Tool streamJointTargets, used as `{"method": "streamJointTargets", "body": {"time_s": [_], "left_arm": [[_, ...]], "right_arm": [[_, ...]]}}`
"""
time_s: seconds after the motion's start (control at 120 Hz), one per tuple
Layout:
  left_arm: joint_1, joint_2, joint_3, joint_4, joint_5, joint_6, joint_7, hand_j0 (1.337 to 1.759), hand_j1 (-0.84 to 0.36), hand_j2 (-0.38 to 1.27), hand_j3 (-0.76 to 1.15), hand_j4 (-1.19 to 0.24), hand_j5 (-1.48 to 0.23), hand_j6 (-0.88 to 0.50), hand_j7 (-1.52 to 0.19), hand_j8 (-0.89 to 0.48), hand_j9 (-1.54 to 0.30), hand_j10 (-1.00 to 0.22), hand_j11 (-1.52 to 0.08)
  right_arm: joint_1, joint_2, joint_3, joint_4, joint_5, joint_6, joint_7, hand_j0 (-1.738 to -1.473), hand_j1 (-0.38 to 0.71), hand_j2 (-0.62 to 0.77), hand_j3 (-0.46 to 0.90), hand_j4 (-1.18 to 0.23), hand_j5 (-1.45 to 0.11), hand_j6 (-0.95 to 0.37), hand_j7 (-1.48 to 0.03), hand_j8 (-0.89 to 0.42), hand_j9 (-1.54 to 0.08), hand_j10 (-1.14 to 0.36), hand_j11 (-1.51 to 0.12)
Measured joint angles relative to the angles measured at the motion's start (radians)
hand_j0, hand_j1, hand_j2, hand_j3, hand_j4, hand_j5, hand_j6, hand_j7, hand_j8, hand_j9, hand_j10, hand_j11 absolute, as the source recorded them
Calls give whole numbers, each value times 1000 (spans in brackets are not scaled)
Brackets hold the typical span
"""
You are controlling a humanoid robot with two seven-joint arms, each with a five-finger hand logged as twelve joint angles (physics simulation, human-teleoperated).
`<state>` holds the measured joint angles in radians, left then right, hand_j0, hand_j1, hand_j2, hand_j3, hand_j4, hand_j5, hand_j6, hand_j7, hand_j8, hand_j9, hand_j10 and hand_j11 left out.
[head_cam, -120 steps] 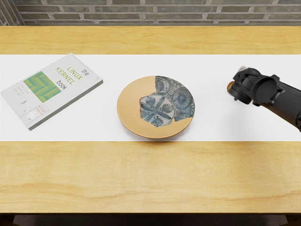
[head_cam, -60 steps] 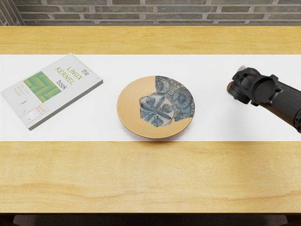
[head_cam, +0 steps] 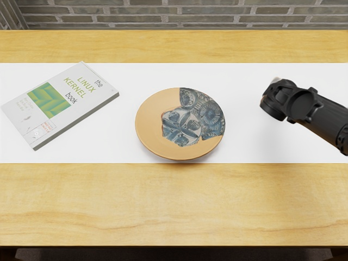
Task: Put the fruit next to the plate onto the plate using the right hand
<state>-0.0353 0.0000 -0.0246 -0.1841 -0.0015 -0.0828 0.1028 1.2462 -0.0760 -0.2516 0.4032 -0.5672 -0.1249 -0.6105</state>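
black robot hand [head_cam: 275, 99] over white runner [head_cam: 244, 142], right of plate [head_cam: 145, 128], grasp hidden

A round orange-brown plate [head_cam: 149, 128], patterned blue-grey over its upper right part, is laid flat on the white strip [head_cam: 244, 144] at mid-table. The fruit cannot be made out.

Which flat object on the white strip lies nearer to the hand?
The orange plate with blue pattern, in the middle; the book lies at the far left, farther from the right hand.
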Motion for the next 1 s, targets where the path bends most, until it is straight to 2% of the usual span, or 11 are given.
{"method": "streamJointTargets", "body": {"time_s": [0.075,0.225,0.333,0.442,0.508,0.542,0.55,0.583,0.692,0.833,1.0], "left_arm": [[0,0,0,0,0,0,0,1658,349,0,0,0,0,0,0,0,0,0,0],[0,0,0,0,0,0,0,1658,349,0,0,0,0,0,0,0,0,0,0],[0,0,1,0,0,0,0,1658,349,0,0,0,0,0,0,0,0,0,0],[0,0,1,0,-1,0,0,1658,349,0,0,0,0,0,0,0,0,0,0],[0,0,2,0,-1,0,1,1658,349,0,0,0,0,0,0,0,0,0,0],[0,0,1,0,-1,0,1,1658,349,0,0,0,0,0,0,0,0,0,0],[0,0,2,0,-1,0,1,1658,349,0,0,0,0,0,0,0,0,0,0],[0,0,1,0,-1,0,0,1658,349,0,0,0,0,0,0,0,0,0,0],[0,0,1,0,-1,0,0,1658,349,0,0,0,0,0,0,0,0,0,0],[0,0,0,0,0,0,0,1658,349,0,0,0,0,0,0,0,0,0,0],[0,0,0,0,0,0,0,1658,349,0,0,0,0,0,0,0,0,0,0]], "right_arm": [[0,1,1,-1,-2,22,1,-1650,337,110,38,-687,-827,-522,-860,-470,-809,-417,-868],[-1,-5,34,-3,-20,72,-1,-1666,349,-4,62,-630,-901,-396,-986,-251,-1078,-370,-969],[-9,-8,66,-18,-21,85,5,-1669,318,-140,170,-635,-934,-349,-1079,-199,-1199,-350,-1015],[-20,-9,96,-32,-24,95,10,-1666,287,-348,342,-617,-945,-274,-1238,-155,-1333,-233,-1272],[-23,-21,140,-35,-26,127,12,-1679,282,-342,213,-610,-933,-193,-1327,-83,-1406,-157,-1355],[-24,-34,179,-36,-27,157,11,-1672,304,-259,41,-591,-924,-148,-1350,-35,-1426,-111,-1360],[-24,-38,190,-36,-27,165,12,-1651,318,-235,96,-587,-920,-141,-1345,-26,-1427,-99,-1364],[-24,-56,234,-37,-26,201,11,-1652,351,-153,-1,-576,-912,-125,-1312,4,-1431,-58,-1392],[-25,-137,391,-36,2,318,7,-1649,392,50,-1,-601,-965,-263,-1221,-171,-1188,-171,-1063],[-20,-258,473,-36,104,454,2,-1642,362,93,-1,-606,-1059,-354,-1178,-344,-1182,-389,-1125],[29,-290,494,-28,292,661,-1,-1636,345,81,-1,-587,-1122,-379,-1154,-374,-1171,-449,-1135]]}}
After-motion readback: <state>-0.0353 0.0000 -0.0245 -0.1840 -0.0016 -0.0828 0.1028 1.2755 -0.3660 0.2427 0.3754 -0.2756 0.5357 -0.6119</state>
